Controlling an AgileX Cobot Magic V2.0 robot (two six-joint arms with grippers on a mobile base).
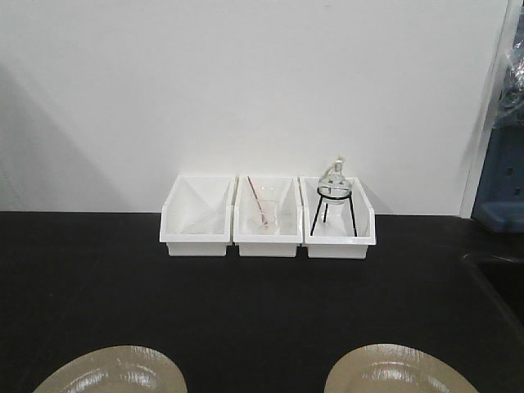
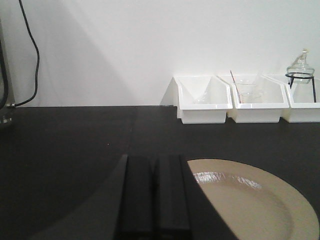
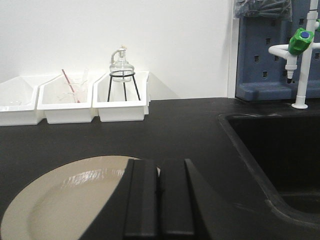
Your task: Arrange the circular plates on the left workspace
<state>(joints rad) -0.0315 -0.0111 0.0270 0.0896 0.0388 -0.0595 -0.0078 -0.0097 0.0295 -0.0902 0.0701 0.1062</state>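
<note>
front view: two circular plates lay flat on the black countertop [image 1: 262, 295] at the near edge of the picture. the left plate [image 1: 110, 372] and the right plate [image 1: 401, 372] were well apart, and both were cut off by the frame. three white bins [image 1: 266, 219] stood side by side against the wall at the back (the rightmost held a glass flask [image 1: 333, 182] on a black wire stand).

left wrist view: the left gripper [image 2: 152, 162] had its two dark fingers pressed together with nothing between them. the left plate [image 2: 250, 205] lay on the countertop just to the right of the fingers; whether they touched it i could not tell.

right wrist view: the right gripper [image 3: 159, 164] was likewise closed up and empty. the right plate [image 3: 65, 200] lay to its left, partly hidden behind the fingers. the sink basin [image 3: 280, 150] was sunk into the countertop on the right, with a white tap [image 3: 299, 42] behind it.
</note>
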